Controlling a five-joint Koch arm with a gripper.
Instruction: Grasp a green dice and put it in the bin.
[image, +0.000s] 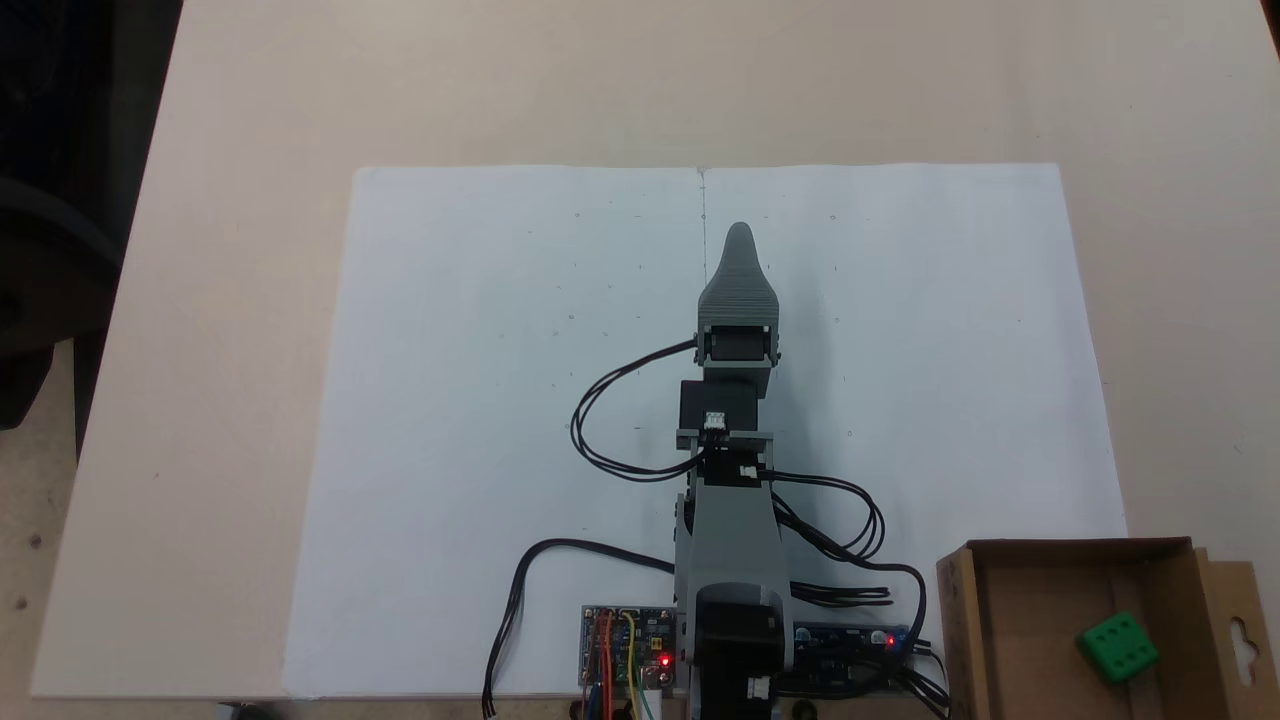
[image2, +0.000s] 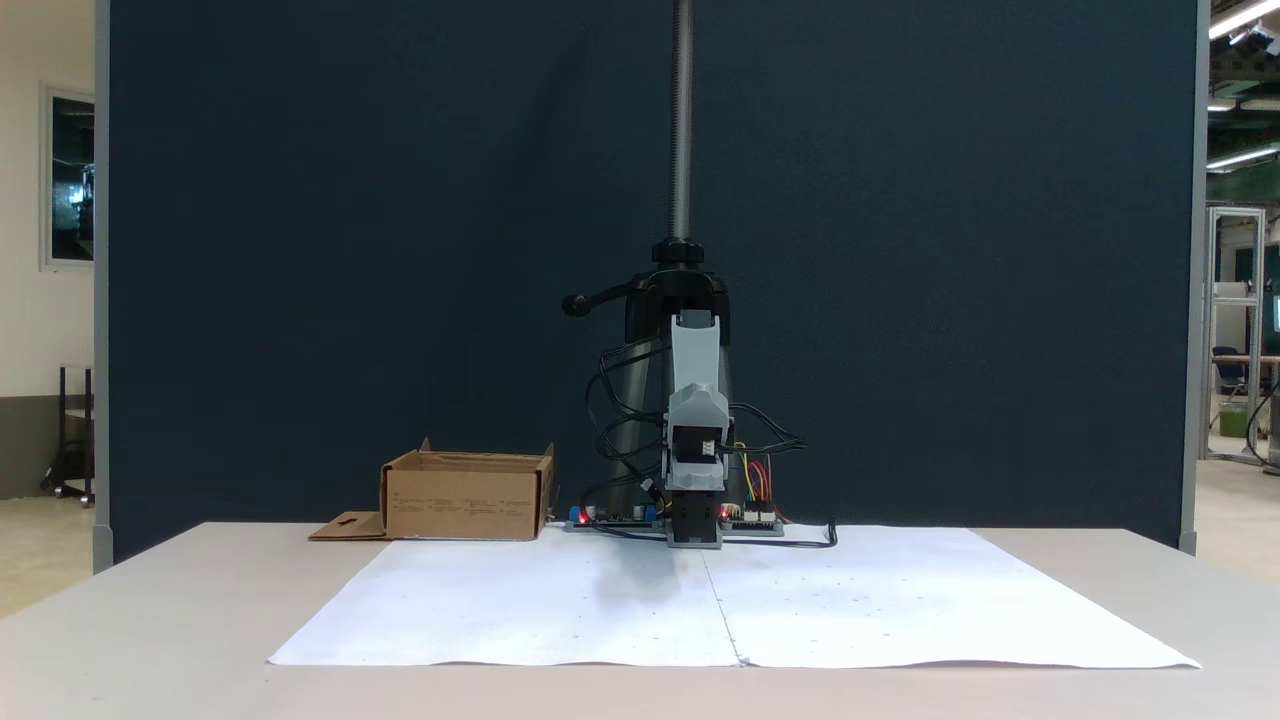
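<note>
Although the task calls for the green dice (image: 1118, 648) to be carried to the bin (image: 1010, 640), the cube already lies inside that brown cardboard box, on its floor toward the right wall in the top-down fixed view, six-pip face up. The box stands at the lower right corner of that view, just beside the arm's base and partly off the white paper sheet (image: 480, 420). In the front fixed view the same bin (image2: 466, 497) sits left of the arm, its hang-hole flap lying flat on the table (image2: 150, 600); the dice is hidden by the box wall there.

The gripper (image: 740, 235) hangs over the middle of the sheet, well apart from the box, pointing away from the base. Seen from above, one grey jaw covers the other (the front view shows the gripper (image2: 696, 400) end-on and no clearer), so I cannot tell whether the fingers are parted or closed. Nothing is visibly held.

Judgement: placement appears done; the arm looks parked at rest. No further grasp seems called for. Were the dice to be fetched again, the arm would need to swing toward the box and descend within its walls.
</note>
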